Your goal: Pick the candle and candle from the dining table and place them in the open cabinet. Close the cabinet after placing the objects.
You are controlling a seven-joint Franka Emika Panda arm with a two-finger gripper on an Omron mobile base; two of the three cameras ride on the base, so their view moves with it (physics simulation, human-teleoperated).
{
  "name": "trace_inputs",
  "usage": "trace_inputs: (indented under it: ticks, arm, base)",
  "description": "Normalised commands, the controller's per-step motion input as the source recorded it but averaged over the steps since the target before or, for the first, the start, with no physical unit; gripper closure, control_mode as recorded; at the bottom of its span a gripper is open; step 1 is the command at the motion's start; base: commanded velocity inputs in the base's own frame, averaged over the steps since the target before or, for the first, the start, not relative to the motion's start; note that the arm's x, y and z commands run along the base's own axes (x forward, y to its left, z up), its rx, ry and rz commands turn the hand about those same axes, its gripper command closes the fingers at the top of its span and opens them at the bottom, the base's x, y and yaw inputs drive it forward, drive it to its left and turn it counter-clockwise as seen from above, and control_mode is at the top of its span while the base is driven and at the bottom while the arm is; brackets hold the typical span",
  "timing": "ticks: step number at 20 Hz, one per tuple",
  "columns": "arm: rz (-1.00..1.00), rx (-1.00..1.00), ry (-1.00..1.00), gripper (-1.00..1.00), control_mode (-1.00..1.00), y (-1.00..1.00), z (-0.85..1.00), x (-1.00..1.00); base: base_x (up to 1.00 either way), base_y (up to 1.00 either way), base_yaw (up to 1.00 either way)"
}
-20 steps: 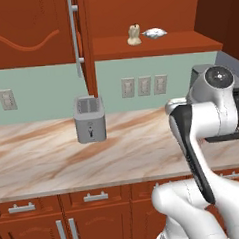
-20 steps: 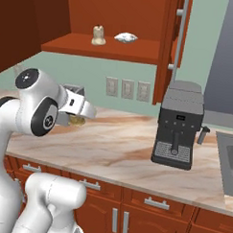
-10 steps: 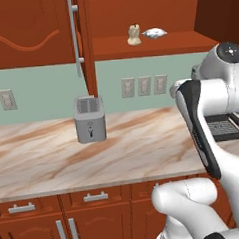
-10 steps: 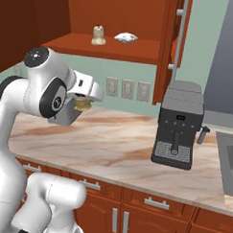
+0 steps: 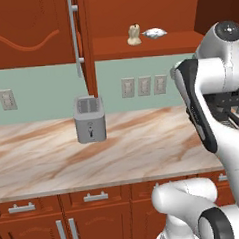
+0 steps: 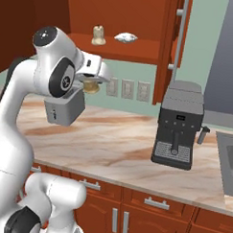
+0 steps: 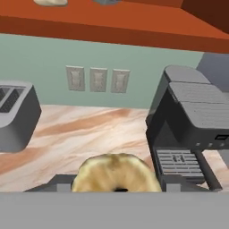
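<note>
The squat tan-yellow candle [image 6: 91, 87] [image 7: 114, 174] is held in my gripper [image 6: 91, 83] [image 7: 117, 182], which is shut on it, high above the counter and below the open cabinet's shelf [image 6: 135, 51] [image 5: 157, 42]. Dark fingertips [image 7: 62, 181] flank the candle in the hand view. The taller pale cream candle [image 5: 134, 34] [image 6: 97, 35] stands upright on that shelf, with a grey-white oblong object [image 5: 154, 33] [image 6: 125, 37] beside it. The cabinet door [image 6: 172, 39] hangs open, its long silver handle [image 5: 75, 34] facing out.
A grey toaster [image 5: 90, 119] [image 6: 66, 107] stands on the marble counter [image 5: 49, 161] below my hand. A dark coffee machine [image 6: 179, 123] [image 7: 192, 116] stands to the right, with a sink [image 6: 230, 162] beyond it. Wall outlets [image 5: 143, 85] sit under the shelf.
The arm has lifted the tan-yellow candle higher, up toward the cabinet shelf. The cream candle and the oblong object on the shelf have stayed put.
</note>
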Motion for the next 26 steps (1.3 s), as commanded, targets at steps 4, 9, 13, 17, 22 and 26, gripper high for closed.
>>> trace_inputs:
  ticks: [4,9,13,17,22,26]
  arm:
    - [0.00,-0.01,-0.08,1.00,-1.00,-0.09,0.08,0.40]
    - [0.00,-0.02,-0.12,1.00,-1.00,-0.10,0.20,0.35]
    - [0.00,-0.02,-0.12,1.00,-1.00,-0.08,0.23,0.34]
    - [0.00,0.00,-0.06,1.00,-1.00,-0.03,0.12,0.40]
    - [0.00,0.00,-0.02,1.00,-1.00,-0.01,0.28,0.36]
    - [0.00,0.00,0.00,1.00,-1.00,0.00,0.30,0.19]
  base:
    - [0.00,0.00,0.00]
    - [0.00,0.00,0.00]
    - [0.00,0.00,0.00]
    - [0.00,0.00,0.00]
    - [0.00,0.00,0.00]
    - [0.00,0.00,0.00]
